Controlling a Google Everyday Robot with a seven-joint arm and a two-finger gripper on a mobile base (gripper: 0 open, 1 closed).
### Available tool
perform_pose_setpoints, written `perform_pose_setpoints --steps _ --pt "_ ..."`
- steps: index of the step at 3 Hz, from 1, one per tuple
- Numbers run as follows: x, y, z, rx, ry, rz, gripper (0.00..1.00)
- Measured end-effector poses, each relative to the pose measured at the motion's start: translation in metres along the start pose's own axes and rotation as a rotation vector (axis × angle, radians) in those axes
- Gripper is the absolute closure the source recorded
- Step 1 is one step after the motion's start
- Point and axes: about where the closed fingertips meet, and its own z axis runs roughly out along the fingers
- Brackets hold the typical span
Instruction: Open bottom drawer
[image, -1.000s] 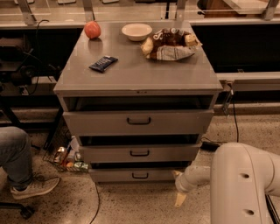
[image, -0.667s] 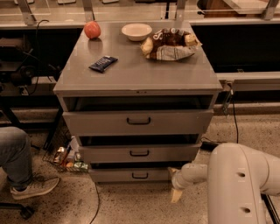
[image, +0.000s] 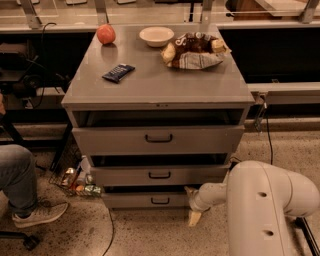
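The gray cabinet (image: 160, 92) has three drawers. The bottom drawer (image: 130, 200) is the slimmest, with a small black loop handle (image: 160, 200) at its centre; its front is close to flush. My gripper (image: 191, 204) is low at the right end of that drawer front, right of the handle. Its two tan fingertips (image: 194, 218) stand apart, open and holding nothing. My white arm (image: 265, 205) fills the lower right.
On the cabinet top lie an apple (image: 106, 34), a white bowl (image: 156, 36), a chip bag (image: 194, 50) and a dark snack bar (image: 118, 72). A seated person's leg and shoe (image: 30, 212) are at the left. Cans (image: 80, 182) and a cable (image: 110, 230) lie on the floor.
My gripper has moved left along the floor level, from beside the cabinet's right edge to the right end of the bottom drawer front. The drawers have not moved.
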Motion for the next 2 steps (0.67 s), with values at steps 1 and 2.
perform_pose_setpoints --steps 1,2 --pt "-0.002 -0.006 0.017 -0.011 -0.003 -0.002 0.0" --pt "0.004 -0.011 0.035 -0.028 -0.012 0.018 0.0"
